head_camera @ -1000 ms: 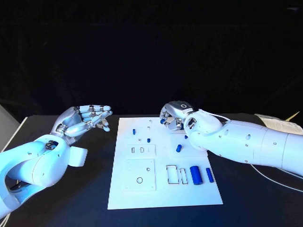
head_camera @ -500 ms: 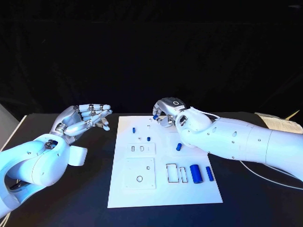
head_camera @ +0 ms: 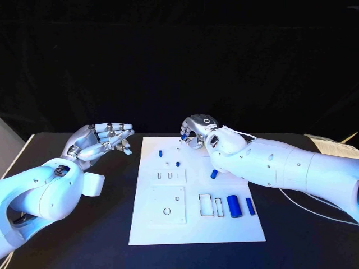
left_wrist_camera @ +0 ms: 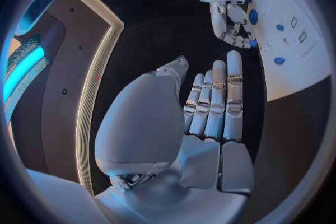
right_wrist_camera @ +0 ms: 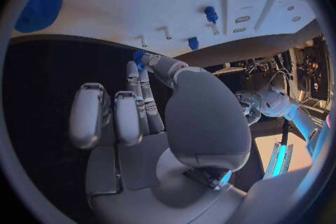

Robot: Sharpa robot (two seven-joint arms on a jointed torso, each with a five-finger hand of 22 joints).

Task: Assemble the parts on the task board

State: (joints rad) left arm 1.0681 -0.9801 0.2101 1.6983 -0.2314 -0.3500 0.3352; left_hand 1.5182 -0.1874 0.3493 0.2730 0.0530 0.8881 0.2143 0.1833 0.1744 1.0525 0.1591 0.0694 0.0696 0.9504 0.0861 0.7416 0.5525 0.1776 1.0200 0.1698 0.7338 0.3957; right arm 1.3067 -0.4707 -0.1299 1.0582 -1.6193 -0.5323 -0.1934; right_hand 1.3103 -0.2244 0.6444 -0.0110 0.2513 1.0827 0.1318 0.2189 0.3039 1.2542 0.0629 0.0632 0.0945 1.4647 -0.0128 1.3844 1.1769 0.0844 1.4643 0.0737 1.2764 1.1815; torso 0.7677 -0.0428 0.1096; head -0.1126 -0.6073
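The right hand (head_camera: 198, 132) is over the far edge of the task board (head_camera: 196, 224), with its fingers curled downward. Between the thumb and a fingertip it pinches a small blue part (right_wrist_camera: 139, 56), which is seen close to the board's far edge. The left hand (head_camera: 101, 140) is raised above the black table (head_camera: 82, 235), to the left of the board and apart from it. Its palm is open, its fingers are straight and close side by side, and it holds nothing.

On the board, a small blue peg (head_camera: 160, 152) stands near the far left corner, and another small one (head_camera: 177, 164) is a little nearer. A short blue piece (head_camera: 214, 174) lies near the right edge, below the right arm. Near the right near part, a thick blue cylinder (head_camera: 234, 207) and a thin blue bar (head_camera: 249, 205) lie side by side, just beside two rectangular slots (head_camera: 205, 205).
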